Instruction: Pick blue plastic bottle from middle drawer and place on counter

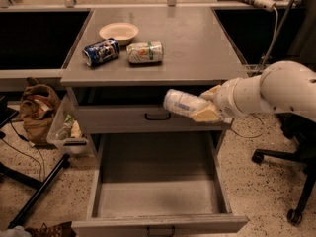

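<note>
My gripper [203,108] is shut on the blue plastic bottle [180,103] and holds it sideways, cap end to the left, in front of the cabinet just below the counter's front edge. The white arm reaches in from the right. The middle drawer [158,196] is pulled wide open below, its grey floor bare. The counter [197,43] is the flat grey top of the cabinet, above and behind the bottle.
On the counter's left part lie a dark blue can [100,52], a white-and-green can [145,52] and a pale bowl [118,32]. A shallower drawer with a black handle [157,116] sits behind the bottle. A brown bag [37,110], a bin [66,127] and an office chair [296,157] stand around.
</note>
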`<state>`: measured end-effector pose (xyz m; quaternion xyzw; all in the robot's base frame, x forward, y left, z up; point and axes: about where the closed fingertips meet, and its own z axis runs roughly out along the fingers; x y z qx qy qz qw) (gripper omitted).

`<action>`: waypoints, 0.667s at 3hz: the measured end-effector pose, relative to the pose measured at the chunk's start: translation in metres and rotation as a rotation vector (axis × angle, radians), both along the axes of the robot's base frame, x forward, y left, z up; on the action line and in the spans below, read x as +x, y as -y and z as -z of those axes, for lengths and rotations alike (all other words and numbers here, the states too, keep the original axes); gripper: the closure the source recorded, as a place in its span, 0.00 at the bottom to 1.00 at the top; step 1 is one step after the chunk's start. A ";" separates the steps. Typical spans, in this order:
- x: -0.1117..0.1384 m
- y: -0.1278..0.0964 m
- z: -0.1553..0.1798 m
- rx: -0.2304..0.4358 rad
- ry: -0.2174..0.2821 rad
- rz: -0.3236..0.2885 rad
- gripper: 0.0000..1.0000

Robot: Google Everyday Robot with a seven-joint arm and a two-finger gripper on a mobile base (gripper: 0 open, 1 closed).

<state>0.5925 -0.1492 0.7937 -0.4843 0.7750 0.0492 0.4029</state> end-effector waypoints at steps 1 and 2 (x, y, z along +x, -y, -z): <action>0.007 0.002 -0.054 -0.056 0.088 0.005 1.00; 0.025 0.008 -0.104 -0.107 0.163 0.013 1.00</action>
